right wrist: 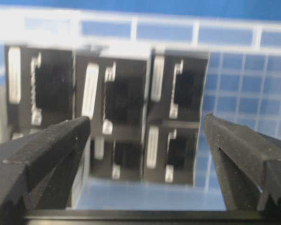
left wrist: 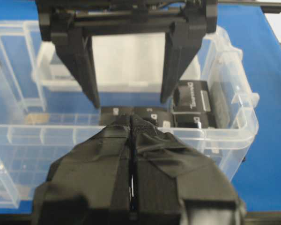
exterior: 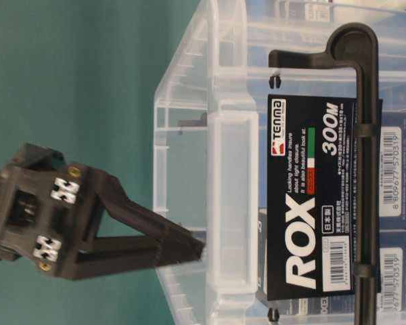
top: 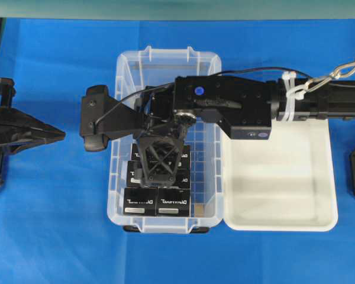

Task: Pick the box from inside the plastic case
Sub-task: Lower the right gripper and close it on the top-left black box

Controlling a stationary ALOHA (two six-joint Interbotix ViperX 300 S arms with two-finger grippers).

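You have the blue table (top: 59, 236) carrying two containers side by side: one plastic case (top: 121, 195) and one white tray (top: 284, 177) touching its right wall. Your right gripper (right wrist: 147, 136) hangs over the case with its fingers spread wide, holding nothing. Your left gripper (left wrist: 131, 140) sits outside the case's left wall, fingers pressed together.

The boxes cluster toward the case's front edge, packed against each other. The box (right wrist: 117, 98) roughly centred between your open fingers stands in the back row of the cluster.

The risk is the tight packing: I judge a finger coming down could land on a neighbour's top instead of slipping beside the target, or pinch two boxes together. The case's near wall also leaves little room for the front row.

Five boxes show in the right wrist view; more may hide beneath the gripper overhead.
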